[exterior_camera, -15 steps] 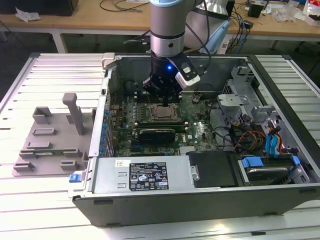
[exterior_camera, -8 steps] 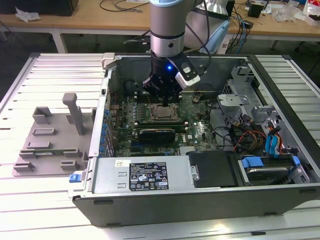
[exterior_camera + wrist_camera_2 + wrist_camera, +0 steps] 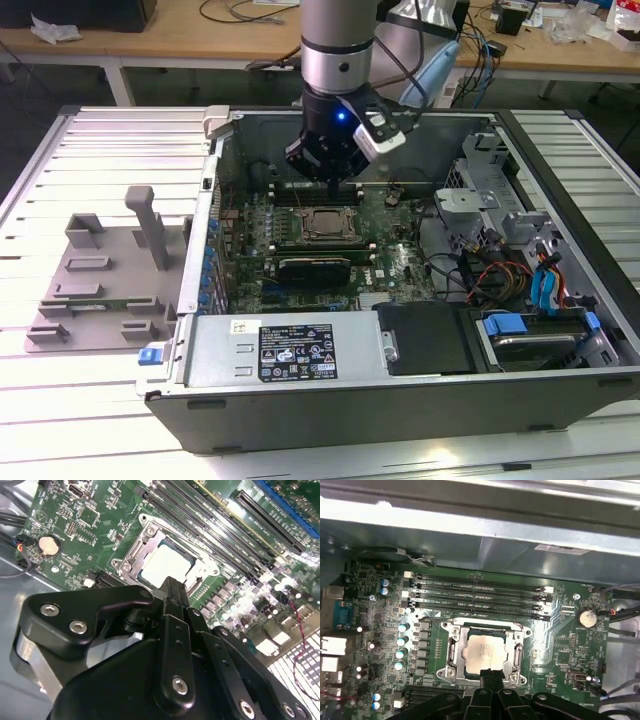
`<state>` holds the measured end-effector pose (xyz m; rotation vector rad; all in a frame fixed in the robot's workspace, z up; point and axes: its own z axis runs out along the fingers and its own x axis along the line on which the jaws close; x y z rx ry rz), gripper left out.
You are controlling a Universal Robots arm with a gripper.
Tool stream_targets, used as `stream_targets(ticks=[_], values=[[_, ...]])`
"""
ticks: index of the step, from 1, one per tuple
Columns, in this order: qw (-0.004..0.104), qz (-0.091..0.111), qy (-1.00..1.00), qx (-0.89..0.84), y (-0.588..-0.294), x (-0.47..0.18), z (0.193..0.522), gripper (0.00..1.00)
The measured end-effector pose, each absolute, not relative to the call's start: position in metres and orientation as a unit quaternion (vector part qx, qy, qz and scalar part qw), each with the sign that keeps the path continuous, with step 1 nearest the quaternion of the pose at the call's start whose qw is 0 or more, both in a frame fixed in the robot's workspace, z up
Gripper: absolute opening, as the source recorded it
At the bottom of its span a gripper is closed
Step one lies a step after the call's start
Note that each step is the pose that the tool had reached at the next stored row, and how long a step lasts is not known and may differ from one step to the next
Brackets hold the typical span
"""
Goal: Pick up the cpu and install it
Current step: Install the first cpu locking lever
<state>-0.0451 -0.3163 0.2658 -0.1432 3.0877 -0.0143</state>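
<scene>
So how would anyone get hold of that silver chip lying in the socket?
Probably by two opposite edges of the cpu, coming straight down. It lies flat in the socket, whose metal frame hems it in, so a sideways approach is blocked, and its broad top offers nothing to pinch.

arm: the arm (image 3: 338, 40) is a silver-grey column, close to vertical, entering from the top edge of the exterior view.
wrist: the wrist (image 3: 333, 135) is a black section under the silver segment, carrying a lit blue light (image 3: 341, 116) and a pale block (image 3: 380, 132) on the side toward the exterior view's right.
gripper: the gripper (image 3: 333, 180) is black and points straight down; it also shows in both wrist views (image 3: 172, 587) (image 3: 491, 674).
fingers: the fingers (image 3: 176, 615) are drawn together into one narrow tip, with no gap and nothing between them.
links: the links (image 3: 75, 615) are black, folded inward, and studded with silver screws.
</scene>
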Motion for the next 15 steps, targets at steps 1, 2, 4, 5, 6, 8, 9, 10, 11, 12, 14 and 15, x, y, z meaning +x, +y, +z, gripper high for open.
stream_targets(ticks=[1,2,4,5,6,8,9,10,11,12,14,15], values=[[0.025,-0.005,0.999,-0.046,-0.316,-0.045,0.267,0.11],[0.025,-0.005,0.999,-0.046,-0.316,-0.045,0.269,0.11],[0.025,-0.005,0.999,-0.046,-0.316,-0.045,0.273,0.11],[0.025,-0.005,0.999,-0.046,-0.316,-0.045,0.273,0.11],[0.025,-0.005,0.999,-0.046,-0.316,-0.045,0.273,0.11],[0.025,-0.005,0.999,-0.046,-0.316,-0.045,0.273,0.11],[0.025,-0.005,0.999,-0.046,-0.316,-0.045,0.273,0.11],[0.025,-0.005,0.999,-0.046,-0.316,-0.046,0.273,0.11],[0.025,-0.005,0.999,-0.046,-0.316,-0.048,0.273,0.11],[0.025,-0.005,0.999,-0.046,-0.316,-0.05,0.273,0.11],[0.025,-0.005,0.999,-0.046,-0.316,-0.056,0.273,0.11],[0.025,-0.005,0.999,-0.046,-0.316,-0.059,0.273,0.11]])
